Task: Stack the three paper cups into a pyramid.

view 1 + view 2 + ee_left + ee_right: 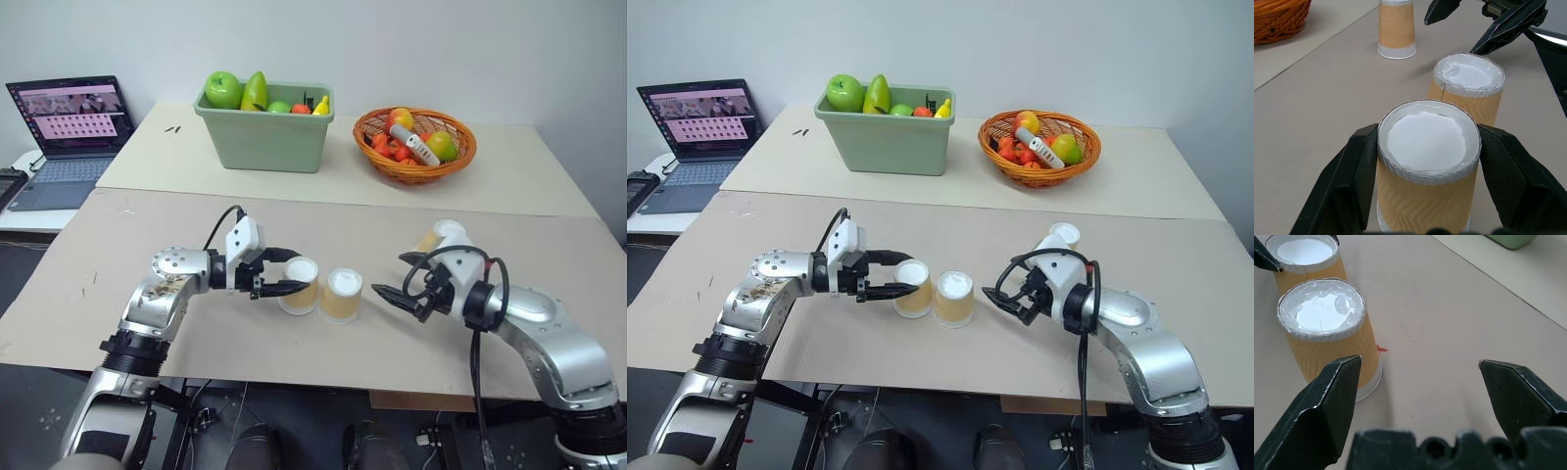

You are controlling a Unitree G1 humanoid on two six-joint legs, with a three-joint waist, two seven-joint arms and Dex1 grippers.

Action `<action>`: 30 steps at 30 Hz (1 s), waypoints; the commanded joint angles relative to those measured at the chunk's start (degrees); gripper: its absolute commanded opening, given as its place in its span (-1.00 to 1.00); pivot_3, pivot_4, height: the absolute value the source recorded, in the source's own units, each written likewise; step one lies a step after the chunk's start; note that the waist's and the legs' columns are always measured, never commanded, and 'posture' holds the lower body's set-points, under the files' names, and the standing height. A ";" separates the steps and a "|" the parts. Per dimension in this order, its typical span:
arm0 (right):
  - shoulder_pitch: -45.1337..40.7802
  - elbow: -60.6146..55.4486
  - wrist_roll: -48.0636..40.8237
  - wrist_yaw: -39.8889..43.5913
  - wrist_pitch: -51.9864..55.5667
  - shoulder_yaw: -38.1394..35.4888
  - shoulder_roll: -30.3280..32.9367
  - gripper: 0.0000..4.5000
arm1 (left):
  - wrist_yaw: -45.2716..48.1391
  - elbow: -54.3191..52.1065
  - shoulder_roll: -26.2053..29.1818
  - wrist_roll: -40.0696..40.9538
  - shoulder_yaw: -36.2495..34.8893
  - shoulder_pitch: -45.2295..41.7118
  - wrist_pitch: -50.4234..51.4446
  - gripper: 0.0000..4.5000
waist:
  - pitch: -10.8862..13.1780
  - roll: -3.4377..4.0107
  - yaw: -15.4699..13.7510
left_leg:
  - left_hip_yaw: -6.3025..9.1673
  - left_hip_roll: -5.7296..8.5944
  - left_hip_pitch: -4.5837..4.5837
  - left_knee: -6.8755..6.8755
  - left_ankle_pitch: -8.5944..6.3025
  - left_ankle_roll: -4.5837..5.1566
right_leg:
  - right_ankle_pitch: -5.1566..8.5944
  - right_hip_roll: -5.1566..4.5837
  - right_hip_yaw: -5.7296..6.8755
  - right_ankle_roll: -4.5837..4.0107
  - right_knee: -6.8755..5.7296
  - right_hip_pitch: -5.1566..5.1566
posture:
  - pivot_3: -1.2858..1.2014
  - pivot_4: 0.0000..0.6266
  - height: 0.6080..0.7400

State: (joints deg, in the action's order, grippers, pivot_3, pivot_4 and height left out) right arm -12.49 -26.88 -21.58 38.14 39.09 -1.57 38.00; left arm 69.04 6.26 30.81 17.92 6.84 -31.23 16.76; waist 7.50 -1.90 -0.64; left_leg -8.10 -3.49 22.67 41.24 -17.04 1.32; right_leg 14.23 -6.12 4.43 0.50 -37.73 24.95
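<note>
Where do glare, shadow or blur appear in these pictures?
Right wrist view: glossy glare on the nearer cup base, and its pincer fingers look sharp. Left wrist view: the held cup is sharp. Eye views: soft shadows beside the basket.

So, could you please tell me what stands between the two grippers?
Two upturned cups side by side: the left gripper is shut on one cup; the other cup stands free beside the open right gripper, seen from the head views.

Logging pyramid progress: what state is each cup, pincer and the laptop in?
Held cup: upside down, on the table, clamped by the left pincer.
Middle cup: upside down, free, beside it.
Far cup: upside down, alone.
Right pincer: open, empty.
Laptop: open, screen lit.
</note>
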 commanded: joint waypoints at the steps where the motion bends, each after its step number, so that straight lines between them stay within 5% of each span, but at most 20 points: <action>1: -0.11 -2.24 -0.37 -0.59 -0.09 -2.07 0.82 1.00 | 0.61 -0.68 0.12 -0.16 0.49 -0.33 -1.53 0.36 | 0.00 0.00 0.00 | 0.00 0.00 0.00 0.01 0.00 0.00 | 0.00 0.00 0.00 0.00 0.00 0.00 | 0.03 -0.52 0.51; 6: -0.33 -1.86 -0.22 -0.55 -0.30 -1.92 0.80 1.00 | 0.53 -1.52 -0.22 0.56 0.40 -0.18 -1.49 0.99 | 0.00 0.00 0.00 | 0.01 0.00 0.00 0.01 0.00 0.00 | 0.00 0.00 0.00 0.00 -0.01 0.00 | 0.03 -0.52 0.51; 19: -0.60 -0.91 -0.53 0.43 -0.84 -2.06 0.95 1.00 | 0.59 -8.44 4.26 4.57 -2.62 -0.71 4.74 0.99 | 0.00 0.00 0.06 | 0.03 -0.02 0.01 0.00 -0.01 0.01 | 0.00 0.00 0.00 0.00 0.00 0.01 | 0.03 -0.52 0.51; 30: 7.48 2.33 -3.73 6.36 0.15 -11.99 9.43 1.00 | -3.77 -17.51 10.33 11.72 -10.71 2.66 14.44 0.99 | 0.01 0.01 0.00 | 0.10 0.00 0.03 0.01 -0.03 0.06 | 0.00 -0.02 0.01 0.02 0.07 -0.05 | 0.03 -0.52 0.51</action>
State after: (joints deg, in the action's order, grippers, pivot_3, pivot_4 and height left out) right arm -4.16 -26.51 -26.24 45.04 40.44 -11.15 46.28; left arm 66.37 -8.53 40.75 28.30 -2.52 -29.32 30.35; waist 7.50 -1.89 -0.64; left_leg -8.00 -3.49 22.63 41.24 -17.08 1.38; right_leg 14.23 -6.14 4.44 0.51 -37.67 24.84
